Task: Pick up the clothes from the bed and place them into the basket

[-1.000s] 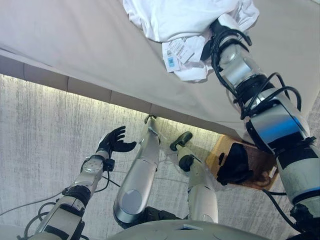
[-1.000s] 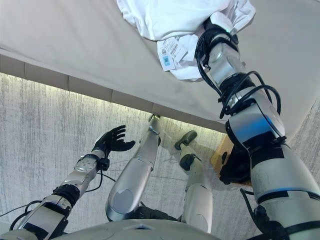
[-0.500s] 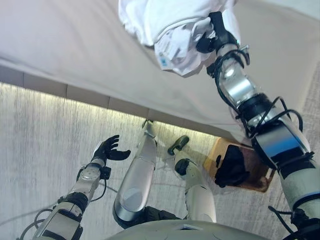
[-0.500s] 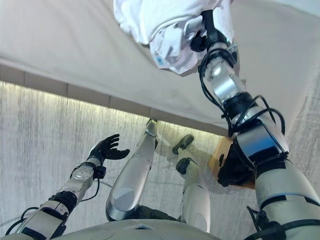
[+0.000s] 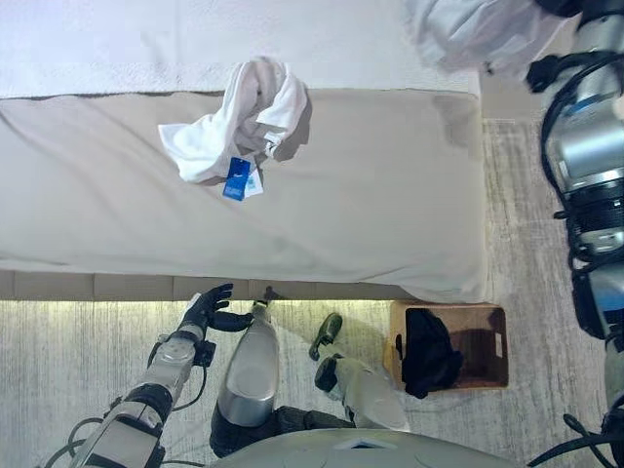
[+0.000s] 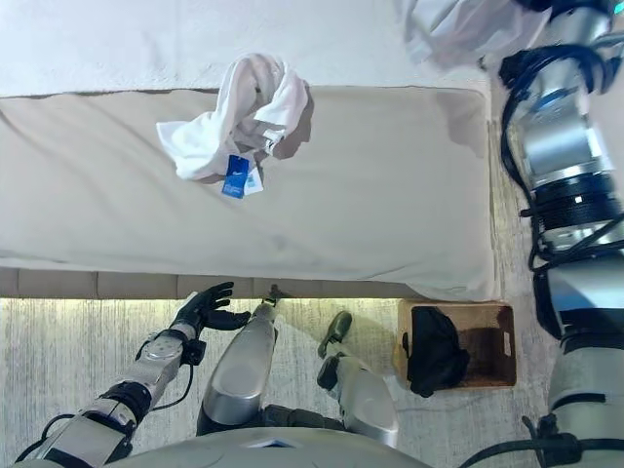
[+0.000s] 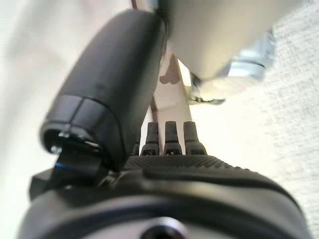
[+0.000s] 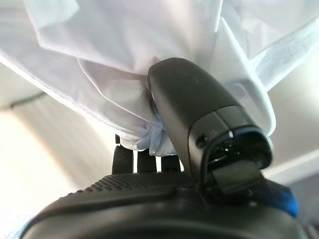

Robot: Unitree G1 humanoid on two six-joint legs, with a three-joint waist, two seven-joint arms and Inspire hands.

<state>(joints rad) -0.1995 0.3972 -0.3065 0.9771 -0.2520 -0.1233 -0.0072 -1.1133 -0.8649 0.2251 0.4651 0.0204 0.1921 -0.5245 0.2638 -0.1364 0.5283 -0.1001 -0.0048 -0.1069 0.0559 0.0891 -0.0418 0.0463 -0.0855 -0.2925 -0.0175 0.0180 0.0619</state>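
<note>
Fingers (image 8: 149,158) of the right hand (image 8: 189,149) were clenched on a white garment (image 5: 468,29), raised directly beyond the basket (image 5: 492,322); left hand (image 5: 205,310) hung relaxed.

Bright even daylight; glowing strip under the bed (image 5: 292,224); wrist views blurred.

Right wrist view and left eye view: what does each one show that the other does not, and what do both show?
Only the right wrist view shows the right hand, its thumb and fingers pinching the cloth. Only the left eye view shows the bed, a second white garment with a blue tag lying on it, the basket holding a dark garment, and the open left hand. Both show the lifted white garment.
</note>
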